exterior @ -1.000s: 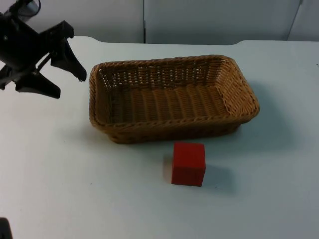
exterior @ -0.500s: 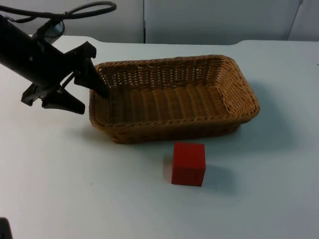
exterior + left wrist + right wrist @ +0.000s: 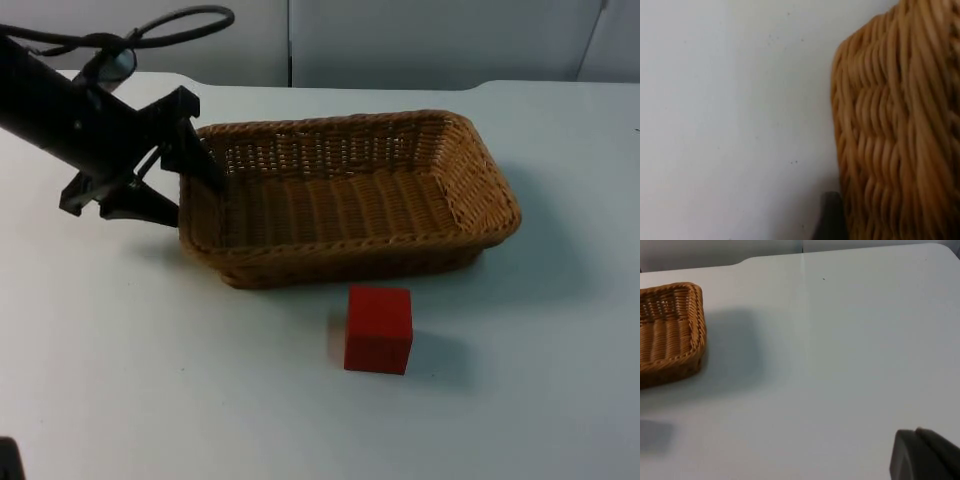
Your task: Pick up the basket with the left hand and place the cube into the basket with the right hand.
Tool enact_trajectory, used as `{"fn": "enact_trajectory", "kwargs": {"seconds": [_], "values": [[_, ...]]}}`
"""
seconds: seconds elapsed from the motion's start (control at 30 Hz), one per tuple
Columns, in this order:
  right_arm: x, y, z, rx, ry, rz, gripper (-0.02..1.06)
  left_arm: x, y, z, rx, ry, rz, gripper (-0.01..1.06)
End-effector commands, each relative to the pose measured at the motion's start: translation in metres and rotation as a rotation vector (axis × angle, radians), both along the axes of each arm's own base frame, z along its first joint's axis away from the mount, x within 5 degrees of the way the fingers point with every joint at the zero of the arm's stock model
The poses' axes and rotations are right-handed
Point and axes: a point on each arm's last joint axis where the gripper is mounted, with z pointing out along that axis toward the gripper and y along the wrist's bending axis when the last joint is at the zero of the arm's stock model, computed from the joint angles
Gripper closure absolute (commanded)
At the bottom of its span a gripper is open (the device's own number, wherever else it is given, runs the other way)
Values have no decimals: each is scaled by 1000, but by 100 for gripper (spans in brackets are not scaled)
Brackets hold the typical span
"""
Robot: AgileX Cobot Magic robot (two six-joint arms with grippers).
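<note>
While the left hand (image 3: 178, 190) straddles the short end wall of the rectangular woven wicker basket (image 3: 350, 195), fingers spread, one inside the rim and one outside, no grip yet taken. Seen close from the left wrist: the basket's woven outer wall (image 3: 890, 135) hard against a black fingertip (image 3: 832, 220), white worktop (image 3: 730, 115) beside it. Basket resting flat on the worktop, not yet lifted. Small red cube (image 3: 379, 329) well apart from the left hand, past the basket's long front wall and just beside it, untouched. Right arm waiting off to the side; right hand's black fingertip (image 3: 925, 455) over bare worktop, far corner of the basket (image 3: 670, 330) well ahead of it; cannot tell whether clenched or released.

Risks, as a judgement: a pinch on one end wall only, so a lift likely to tip the basket's far end down; thin springy weave apt to flex or slip between the fingers if closed too shallow over the rim; a low, swinging far corner liable to knock the cube nearby.

Against half a second ago: left hand nudged slightly further over the end wall, outer finger drawn nearer the basket. A second ago: hand well clear of the rim, out over bare worktop. Basket and cube unmoved throughout.
</note>
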Motion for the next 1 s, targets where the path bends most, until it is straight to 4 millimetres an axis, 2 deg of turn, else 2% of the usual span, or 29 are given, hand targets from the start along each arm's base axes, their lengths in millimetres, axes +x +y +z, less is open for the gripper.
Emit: {"fn": "enact_trajectory", "kwargs": {"seconds": [0.0, 0.03, 0.07, 0.1, 0.2, 0.33, 0.43, 0.47, 0.5, 0.67, 0.83, 0.97], "values": [[0, 0, -1, -3, -3, -5, 105, 3, -4, -4, -24, 18, -9, 44], [0, 0, -1, -3, -3, -5, 105, 5, -4, -6, -22, 16, -9, 49], [0, 0, -1, -3, -3, -5, 105, 8, -4, -7, -13, 6, -3, 60], [0, 0, -1, -3, -3, -5, 105, 8, -4, -7, -13, 6, -3, 60], [0, 0, -1, -3, -3, -5, 105, 16, -2, -2, 17, -48, 0, 105], [0, 0, -1, -3, -3, -5, 105, 23, -3, 9, -16, -47, 7, 105], [0, 0, -1, -3, -3, -5, 105, 31, -3, 30, -54, -64, 8, 105], [0, 0, -1, -3, -3, -5, 105, 31, -3, 30, -54, -64, 8, 105], [0, 0, -1, -3, -3, -5, 105, 34, -3, 42, -73, -70, 13, 105], [0, 0, -1, -3, -3, -5, 105, 31, 2, 68, 3, -27, -8, 105], [0, 0, -1, -3, -3, -5, 105, 26, 4, 79, 29, -16, -32, 105], [0, 0, -1, -3, -3, -5, 105, 25, 4, 79, 27, -15, -48, 105]]}}
